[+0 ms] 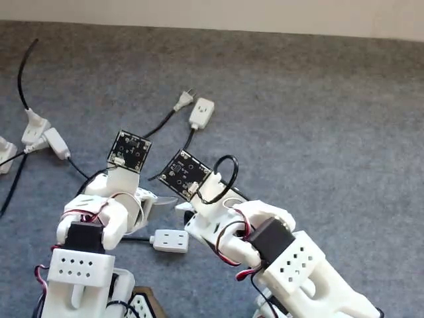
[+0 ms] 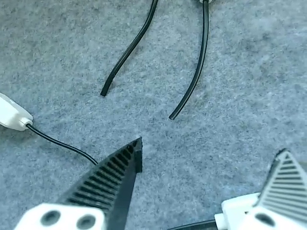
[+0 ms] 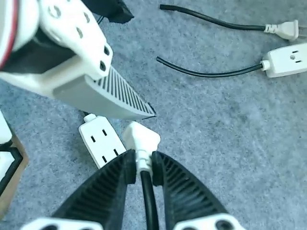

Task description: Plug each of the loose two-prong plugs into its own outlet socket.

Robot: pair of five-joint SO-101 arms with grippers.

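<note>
Plug (image 3: 142,135), white on a black cord, is pinched at its neck by the right claw (image 3: 142,160), whose jaws are closed right behind the body. That hold likely leaves the nose free to steer. I cannot make out its prongs. Just beside it lies a white socket (image 3: 100,142) with its slots facing up, at about seven o'clock in the high view. The left claw (image 2: 206,165) hangs open over the same spot with one finger (image 3: 112,93) just above the socket, probably ready to pin it against the push. Farther out, toward twelve o'clock, a second plug (image 1: 185,100) and a second socket (image 1: 201,113) lie near each other, unjoined, on the grey worktop (image 1: 331,132).
</note>
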